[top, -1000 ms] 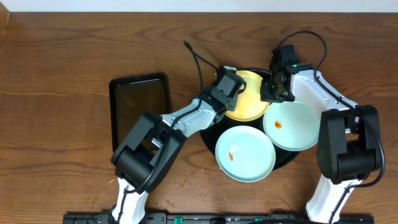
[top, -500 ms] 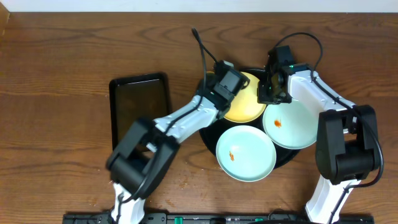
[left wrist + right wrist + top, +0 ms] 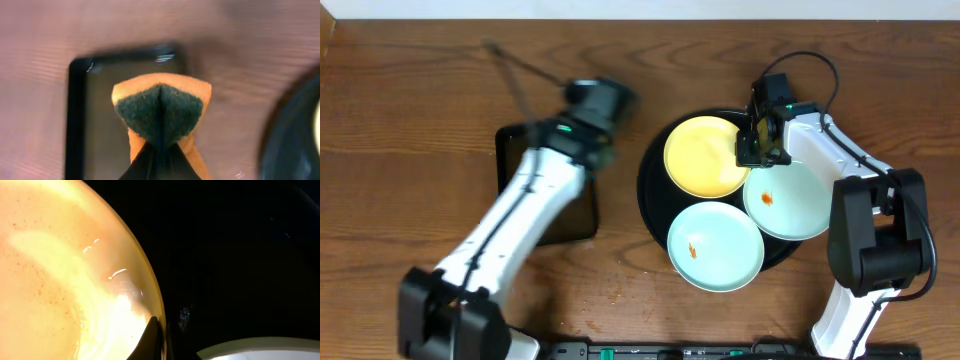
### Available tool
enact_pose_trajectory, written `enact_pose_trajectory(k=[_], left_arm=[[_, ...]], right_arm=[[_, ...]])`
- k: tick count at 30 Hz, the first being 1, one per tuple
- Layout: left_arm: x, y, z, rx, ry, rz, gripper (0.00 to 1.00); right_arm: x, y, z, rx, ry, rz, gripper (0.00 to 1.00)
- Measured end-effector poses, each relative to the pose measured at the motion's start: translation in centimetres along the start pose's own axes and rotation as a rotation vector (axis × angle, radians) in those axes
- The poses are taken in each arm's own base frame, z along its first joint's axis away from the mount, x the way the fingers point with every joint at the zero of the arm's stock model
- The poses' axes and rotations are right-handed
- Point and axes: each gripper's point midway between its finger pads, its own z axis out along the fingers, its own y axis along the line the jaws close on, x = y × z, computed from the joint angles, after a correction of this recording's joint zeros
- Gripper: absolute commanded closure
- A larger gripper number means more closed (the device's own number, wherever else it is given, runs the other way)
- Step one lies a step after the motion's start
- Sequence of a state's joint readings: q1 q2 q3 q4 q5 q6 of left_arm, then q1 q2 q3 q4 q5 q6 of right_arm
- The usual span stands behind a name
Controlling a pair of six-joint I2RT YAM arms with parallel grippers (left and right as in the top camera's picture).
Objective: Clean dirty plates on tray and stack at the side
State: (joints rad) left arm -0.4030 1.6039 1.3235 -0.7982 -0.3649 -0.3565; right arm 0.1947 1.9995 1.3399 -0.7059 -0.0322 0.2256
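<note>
Above the desk, the overhead camera showed three round shallow plates lying inside one large round glossy black tray. One pale yellow plate lay at the back, one pale mint-white plate at the right and a second mint-white plate at the front. Each mint plate carried one small orange speck, and the front one overhung the tray's rim. One smaller dark rectangular tray sat well apart to the left. Two arms were in view. The left arm was blurred and reached up across the rectangular tray. The right arm curved in so that the right jaws sat at the yellow plate's right rim. The surface was a brown wood-grain desk, with a pale strip along its far edge.

From the left wrist, the left jaws were clenched on one orange sponge with a dark green scouring face. The sponge was pinched into a fold and hung above the rectangular tray's right half. The round tray's rim showed at the right edge.

From the right wrist, the yellow plate filled the left side, finely speckled, against the glossy black tray floor. One dark fingertip met its rim. Whether the right jaws were clenched on that rim could not be told. A mint plate's edge showed at the bottom right.
</note>
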Motion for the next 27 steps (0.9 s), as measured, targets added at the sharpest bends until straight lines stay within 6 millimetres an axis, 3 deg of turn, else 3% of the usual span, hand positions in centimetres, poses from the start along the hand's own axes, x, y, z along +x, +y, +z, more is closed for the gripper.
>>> enact_pose_trajectory(k=[4, 10, 11, 13, 17, 22, 27], left_arm=[[0.7, 3.7, 2.2, 0.024, 0.095, -0.153, 0.92], [5.8, 5.9, 8.3, 0.072, 0.249, -0.224, 0.92], [7.2, 5.9, 9.3, 0.08, 0.286, -0.214, 0.9], [8.7, 5.7, 10.1, 0.095, 0.33, -0.187, 0.73], [8.9, 5.0, 9.7, 0.141, 0.337, -0.159, 0.4], [6.5, 2.9, 7.3, 0.298, 0.271, -0.169, 0.36], [2.4, -1.9, 3.6, 0.521, 0.119, -0.129, 0.36]], right_arm=[[0.0, 0.0, 0.0, 0.0, 0.0, -0.01, 0.99], [0.0, 0.0, 0.0, 0.001, 0.0, -0.011, 0.99], [0.0, 0.0, 0.0, 0.001, 0.0, -0.011, 0.99], [0.0, 0.0, 0.0, 0.001, 0.0, -0.015, 0.99], [0.0, 0.0, 0.0, 0.001, 0.001, -0.029, 0.99], [0.0, 0.0, 0.0, -0.002, 0.001, -0.052, 0.99], [0.2, 0.7, 0.0, -0.047, 0.008, -0.123, 0.99]])
